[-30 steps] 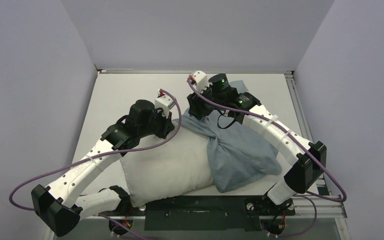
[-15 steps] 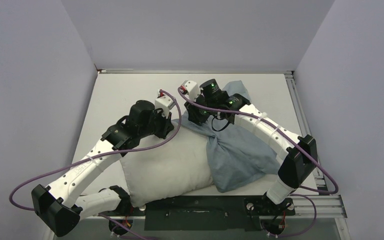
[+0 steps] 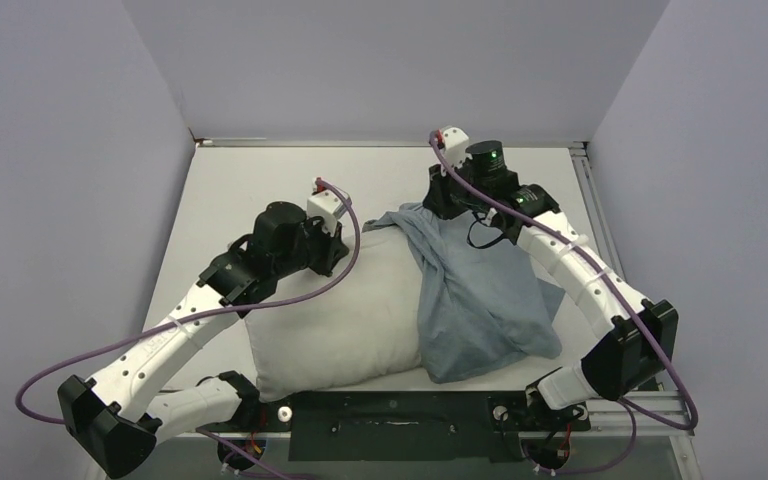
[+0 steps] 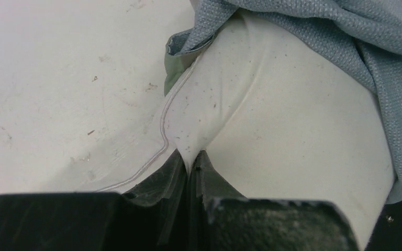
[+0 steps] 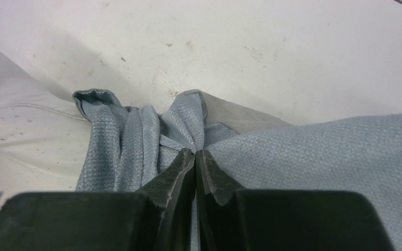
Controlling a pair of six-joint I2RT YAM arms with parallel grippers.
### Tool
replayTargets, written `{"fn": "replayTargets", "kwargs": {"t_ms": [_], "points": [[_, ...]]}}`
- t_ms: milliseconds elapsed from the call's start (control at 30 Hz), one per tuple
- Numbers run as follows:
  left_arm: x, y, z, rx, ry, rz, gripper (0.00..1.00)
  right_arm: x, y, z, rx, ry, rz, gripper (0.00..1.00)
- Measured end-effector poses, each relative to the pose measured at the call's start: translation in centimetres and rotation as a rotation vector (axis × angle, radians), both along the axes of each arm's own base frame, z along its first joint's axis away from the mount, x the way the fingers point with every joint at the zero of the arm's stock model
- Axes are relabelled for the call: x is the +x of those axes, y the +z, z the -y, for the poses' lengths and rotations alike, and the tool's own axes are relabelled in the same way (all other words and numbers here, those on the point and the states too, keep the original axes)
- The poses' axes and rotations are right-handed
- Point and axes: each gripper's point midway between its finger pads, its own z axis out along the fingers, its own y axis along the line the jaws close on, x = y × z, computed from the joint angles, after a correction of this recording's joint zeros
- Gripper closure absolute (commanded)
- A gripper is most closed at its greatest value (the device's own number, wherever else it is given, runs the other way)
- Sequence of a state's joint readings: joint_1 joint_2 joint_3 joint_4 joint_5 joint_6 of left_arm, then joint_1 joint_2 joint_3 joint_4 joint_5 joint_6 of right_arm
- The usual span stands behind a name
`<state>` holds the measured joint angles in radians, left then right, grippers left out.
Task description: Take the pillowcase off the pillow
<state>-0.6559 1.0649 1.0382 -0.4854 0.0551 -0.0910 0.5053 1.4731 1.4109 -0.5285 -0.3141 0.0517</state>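
Observation:
The off-white pillow lies across the table's near half, its right part still under the dusty-blue pillowcase. My left gripper is shut on a pinch of the pillow's far edge; in the left wrist view its jaws clamp a fold of the pillow, with the pillowcase's edge just beyond. My right gripper is shut on a gathered fold of the pillowcase at its far end; in the right wrist view the gripper pinches the bunched pillowcase.
The white table is walled by lavender panels on three sides. A metal rail runs along the right edge. A dark strip and both arm bases sit at the near edge. Purple cables loop beside each arm.
My right gripper has swung right and toward the back wall with the pillowcase, drawing the cloth off the pillow's far middle. The left gripper has kept its hold and barely moved.

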Motion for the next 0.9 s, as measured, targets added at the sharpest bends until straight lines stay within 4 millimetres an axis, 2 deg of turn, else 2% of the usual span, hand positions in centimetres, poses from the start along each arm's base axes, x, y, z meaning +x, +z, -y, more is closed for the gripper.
{"fn": "replayTargets", "kwargs": {"t_ms": [100, 200, 300, 367, 467, 567, 667, 800, 900], "points": [[0.1, 0.5, 0.2, -0.012, -0.004, 0.022, 1.0, 0.4, 0.9, 1.0, 0.036, -0.054, 0.005, 0.95], [0.2, 0.6, 0.1, -0.009, -0.001, 0.027, 1.0, 0.7, 0.5, 1.8, 0.067, -0.103, -0.017, 0.95], [0.2, 0.7, -0.1, -0.006, 0.006, 0.036, 1.0, 1.5, -1.2, 5.6, 0.11, -0.231, -0.07, 0.93], [0.3, 0.8, -0.1, -0.007, 0.008, 0.041, 1.0, 1.7, -1.8, 7.9, 0.127, -0.301, -0.095, 0.84], [0.3, 0.8, -0.3, 0.005, 0.01, 0.047, 1.0, 2.2, -0.5, 9.0, 0.142, -0.332, -0.06, 0.7], [0.4, 0.6, -0.6, 0.017, 0.021, 0.047, 1.0, 2.3, 1.3, 7.8, 0.148, -0.287, -0.011, 0.58], [0.3, 0.3, -0.7, 0.023, 0.025, 0.045, 1.0, 1.5, 3.4, 4.9, 0.142, -0.201, 0.047, 0.47], [0.3, 0.4, -0.8, 0.023, 0.025, 0.047, 1.0, -0.3, 5.9, 0.7, 0.129, -0.061, 0.111, 0.43], [0.3, 0.4, -0.8, 0.022, 0.026, 0.047, 1.0, -0.5, 7.2, -1.9, 0.111, 0.013, 0.149, 0.42]]}}
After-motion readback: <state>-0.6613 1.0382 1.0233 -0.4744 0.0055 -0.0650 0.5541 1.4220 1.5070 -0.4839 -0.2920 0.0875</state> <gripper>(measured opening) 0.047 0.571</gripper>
